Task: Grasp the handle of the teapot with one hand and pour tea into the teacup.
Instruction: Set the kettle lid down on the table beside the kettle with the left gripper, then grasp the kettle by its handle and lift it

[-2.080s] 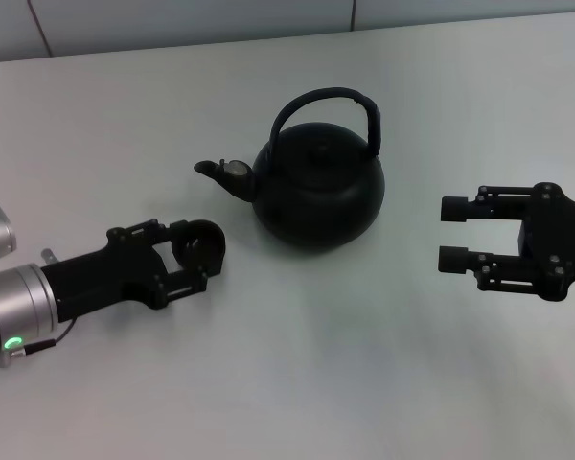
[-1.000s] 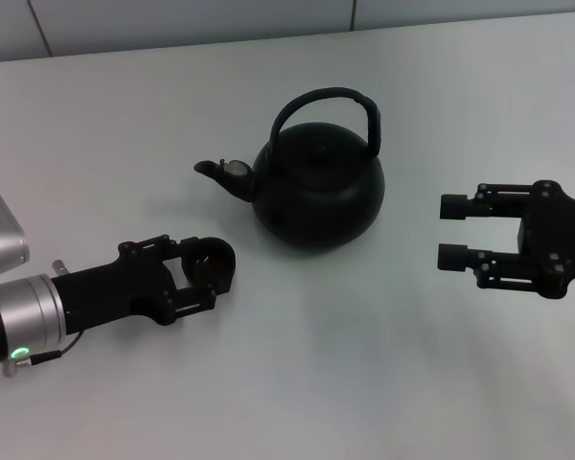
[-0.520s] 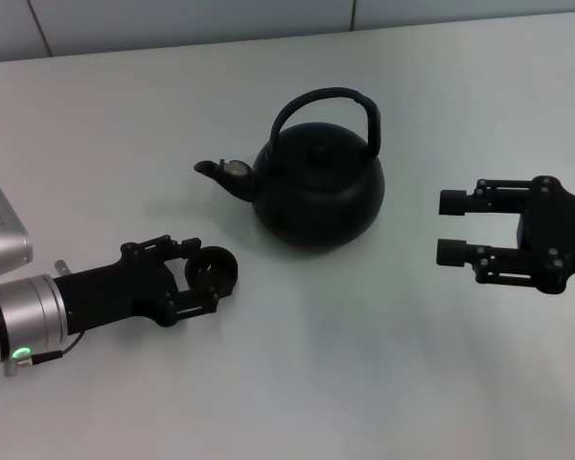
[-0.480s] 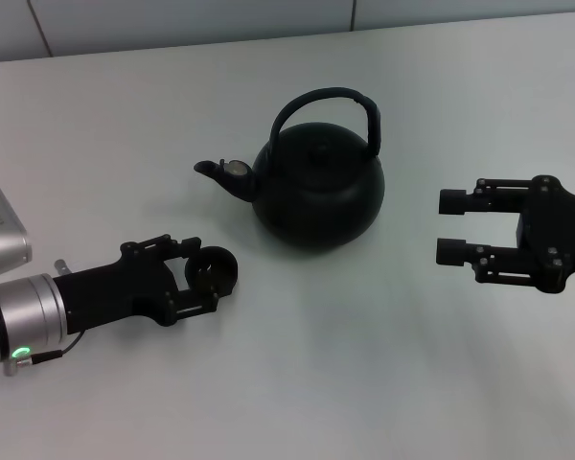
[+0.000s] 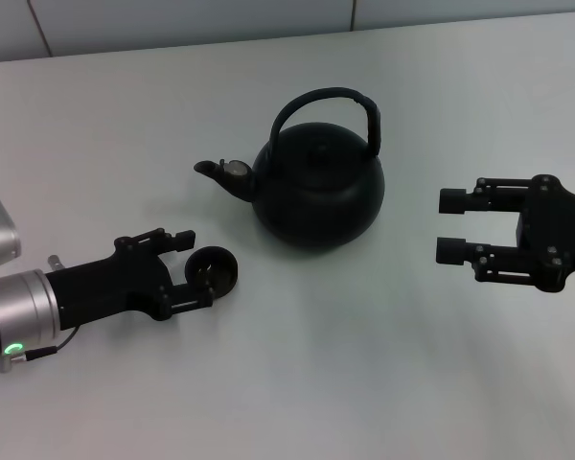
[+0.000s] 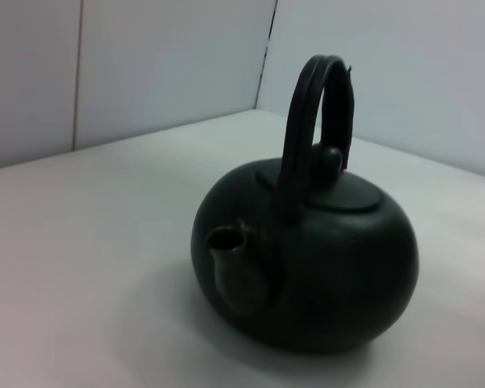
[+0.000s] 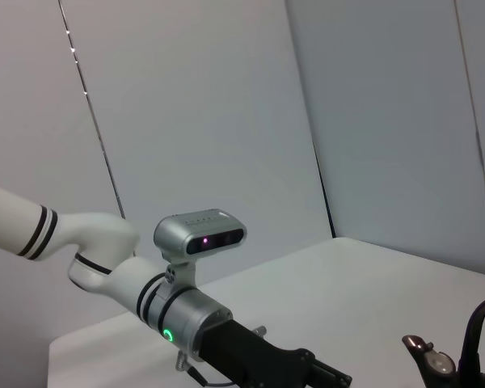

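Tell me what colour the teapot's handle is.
Black, like the teapot itself; the handle shows best in the left wrist view.

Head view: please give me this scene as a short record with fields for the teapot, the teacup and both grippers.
teapot: upright on the table, spout towards the robot's left
handle: raised, nothing holds it
teacup: on the table between the open fingers of the left gripper
left gripper: low, front left of the teapot
right gripper: open, empty, to the right of the teapot, apart from it

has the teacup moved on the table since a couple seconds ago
Yes. The teacup, between the left gripper's fingers, sits lower in the head view and slightly rightward, farther from the teapot's unmoved spout.
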{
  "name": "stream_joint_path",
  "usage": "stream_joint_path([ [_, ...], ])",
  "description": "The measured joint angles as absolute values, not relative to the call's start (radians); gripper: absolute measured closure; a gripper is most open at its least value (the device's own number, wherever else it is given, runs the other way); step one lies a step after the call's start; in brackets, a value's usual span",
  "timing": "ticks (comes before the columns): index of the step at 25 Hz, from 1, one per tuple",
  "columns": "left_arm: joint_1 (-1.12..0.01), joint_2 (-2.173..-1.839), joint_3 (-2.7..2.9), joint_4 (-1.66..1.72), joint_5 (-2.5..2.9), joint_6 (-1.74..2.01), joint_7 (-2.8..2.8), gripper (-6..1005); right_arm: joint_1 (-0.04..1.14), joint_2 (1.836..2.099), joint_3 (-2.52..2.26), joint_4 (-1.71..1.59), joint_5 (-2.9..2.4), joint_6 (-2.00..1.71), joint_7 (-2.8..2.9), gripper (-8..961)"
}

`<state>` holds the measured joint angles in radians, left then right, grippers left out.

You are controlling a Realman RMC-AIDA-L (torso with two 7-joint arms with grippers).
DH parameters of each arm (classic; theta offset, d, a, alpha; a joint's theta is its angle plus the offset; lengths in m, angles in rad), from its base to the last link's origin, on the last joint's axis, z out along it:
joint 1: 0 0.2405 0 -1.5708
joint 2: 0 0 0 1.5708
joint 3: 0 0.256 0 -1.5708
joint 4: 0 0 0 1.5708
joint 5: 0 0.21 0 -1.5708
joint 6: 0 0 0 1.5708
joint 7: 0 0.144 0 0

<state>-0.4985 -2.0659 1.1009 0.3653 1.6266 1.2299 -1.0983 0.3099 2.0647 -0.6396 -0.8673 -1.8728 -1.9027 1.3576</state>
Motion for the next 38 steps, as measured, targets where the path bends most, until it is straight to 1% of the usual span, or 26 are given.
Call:
stream_joint_path([
  [11,-0.422,-2.066,1.070,0.475,1.624,1.356,-1.102,208,0.312,2.065,-0.640,-0.867,-1.873,-1.898,1.352,369],
  [15,-0.390,-2.062,0.989,0.529,1.618,1.484,-1.097,209,0.316,2.067,-0.615,-0.867,-1.873,-1.868,1.352,370],
  [18,-0.376,-2.059,0.898,0.568,1.597,1.621,-1.111,209,0.327,2.074,-0.568,-0.843,-1.873,-1.825,1.354,370],
  [19,-0.373,-2.048,0.867,0.580,1.595,1.681,-1.114,209,0.329,2.075,-0.562,-0.834,-1.872,-1.819,1.354,370],
  [21,-0.373,-2.041,0.866,0.584,1.599,1.688,-1.114,210,0.334,2.074,-0.561,-0.821,-1.872,-1.811,1.351,371],
  [23,-0.373,-2.023,0.868,0.595,1.622,1.693,-1.114,210,0.336,2.074,-0.560,-0.818,-1.872,-1.802,1.351,371],
  [24,-0.373,-2.007,0.869,0.610,1.661,1.689,-1.115,210,0.336,2.076,-0.560,-0.815,-1.872,-1.791,1.351,371],
  [26,-0.373,-1.987,0.865,0.635,1.711,1.688,-1.115,210,0.336,2.076,-0.559,-0.810,-1.872,-1.782,1.351,371],
  [27,-0.373,-1.981,0.863,0.643,1.725,1.688,-1.117,210,0.337,2.076,-0.555,-0.797,-1.871,-1.766,1.351,371],
  [28,-0.373,-1.981,0.863,0.643,1.725,1.688,-1.117,210,0.337,2.076,-0.555,-0.797,-1.871,-1.766,1.351,372],
  [29,-0.374,-1.954,0.861,0.671,1.761,1.688,-1.134,211,0.342,2.077,-0.538,-0.776,-1.870,-1.743,1.350,372],
  [30,-0.374,-1.954,0.861,0.671,1.761,1.688,-1.134,211,0.342,2.077,-0.538,-0.776,-1.870,-1.743,1.350,372],
  [32,-0.378,-1.932,0.861,0.684,1.776,1.690,-1.166,211,0.349,2.078,-0.517,-0.751,-1.869,-1.719,1.351,372],
  [35,-0.382,-1.912,0.861,0.690,1.788,1.696,-1.194,212,0.360,2.078,-0.476,-0.710,-1.862,-1.677,1.353,372],
  [38,-0.380,-1.910,0.861,0.701,1.799,1.696,-1.202,213,0.363,2.079,-0.450,-0.667,-1.824,-1.620,1.349,373],
])
